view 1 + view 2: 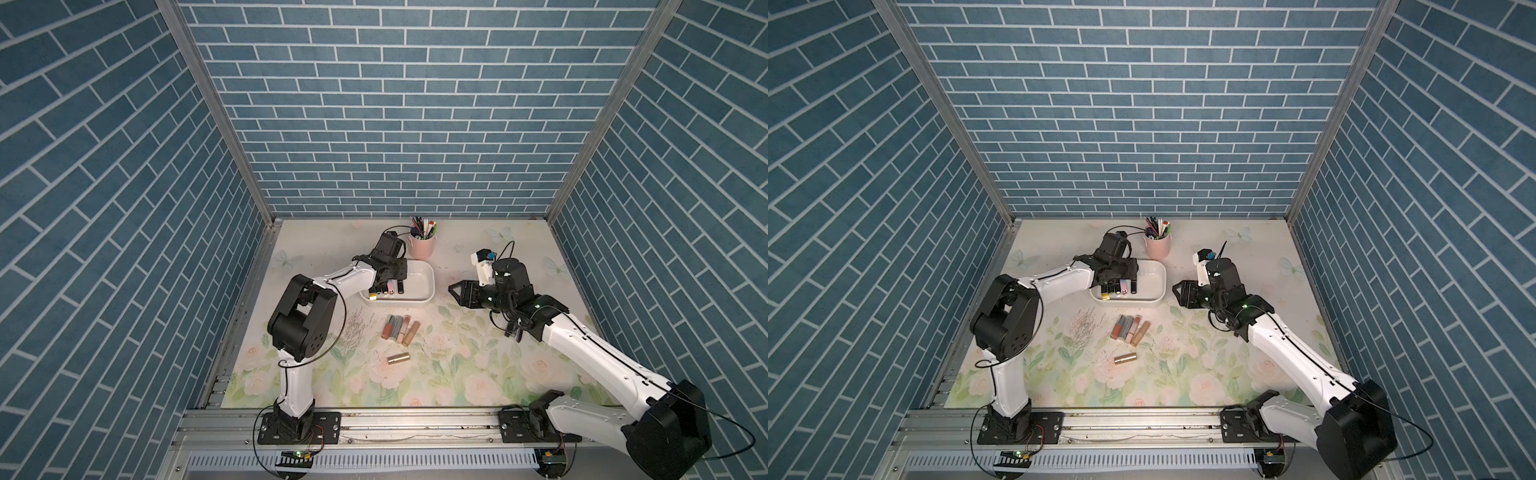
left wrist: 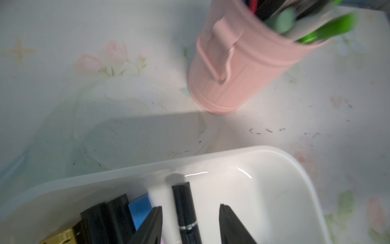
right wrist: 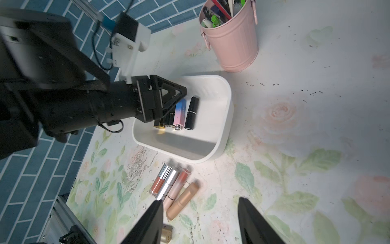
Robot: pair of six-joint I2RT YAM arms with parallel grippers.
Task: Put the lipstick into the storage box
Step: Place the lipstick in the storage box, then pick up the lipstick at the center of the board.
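Low over the storage box (image 1: 428,293), at the end nearest the left arm: the left gripper (image 2: 190,206), jaws parted, gripping nothing. Between its fingers in the left wrist view: a black lipstick (image 2: 185,211) lying on the box floor. Seems to have a gap on either side, though blur there makes contact hard to rule out.

Inside the box, from the right wrist view: a row of tubes lying side by side. At the outer end, the black lipstick; just beside it, a pink-and-blue lipstick (image 3: 179,114). Then darker tubes and a gold-based tube (image 3: 159,126), partly hidden under the left gripper.

On the floral table (image 1: 478,365), in front of the box and apart from it: four lipsticks (image 1: 400,329) bunched together and touching. Nearer the front edge, alone: a gold lipstick (image 1: 399,358), lying on its side. Behind the box, near its far edge: the pink pen cup (image 1: 423,246), upright and full of pens.

Above the table, near the box's right end: the right gripper (image 1: 455,291), fingers spread apart, nothing between them, tips pointing toward the box.
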